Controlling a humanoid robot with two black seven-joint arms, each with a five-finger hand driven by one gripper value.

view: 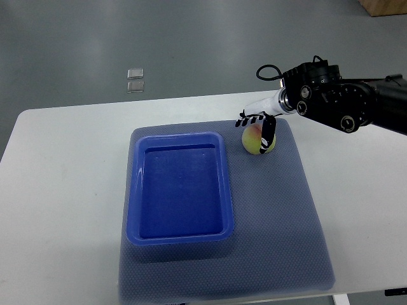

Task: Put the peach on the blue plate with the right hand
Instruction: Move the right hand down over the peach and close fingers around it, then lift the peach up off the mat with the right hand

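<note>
The peach (pixel 258 140) was reached on the mat (pixel 280 216) by the right hand (pixel 261 122) — just beside the plate (pixel 180 236) — but lifting and placing were not yet done.

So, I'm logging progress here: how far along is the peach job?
Early. The right hand has reached the peach, fingers draped over it, but it sits on the grey mat, right of the blue plate. No firm grasp is visible. Left: grip, lift, carry left, set it in the plate, which holds nothing.
</note>
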